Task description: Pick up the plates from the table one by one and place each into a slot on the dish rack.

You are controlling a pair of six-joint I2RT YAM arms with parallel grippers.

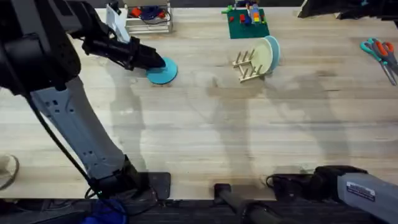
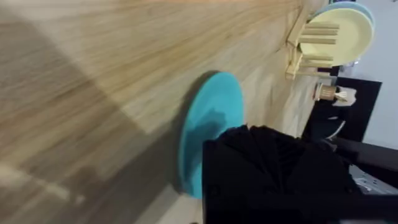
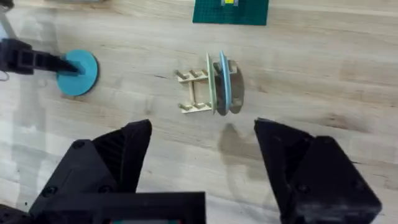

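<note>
A round, flat turquoise plate (image 1: 163,72) lies on the pale plank tabletop (image 1: 205,130), far left of the small wooden dish rack (image 1: 247,65). The rack holds a cream plate (image 1: 263,57) and a light blue plate (image 1: 274,48) upright in its slots. The left end effector (image 1: 157,62) sits at the turquoise plate; whether it grips, I cannot tell. The right end effector (image 3: 202,155) is spread wide, well apart from the rack.

Counting three plates total here: one turquoise plate (image 1: 164,73) lying on the table (image 1: 199,143), plus a cream plate (image 1: 263,57) and a light blue plate (image 1: 274,48) standing in the one dish rack (image 1: 247,67). Two pairs of scissors (image 1: 380,52) sitting around too.
</note>
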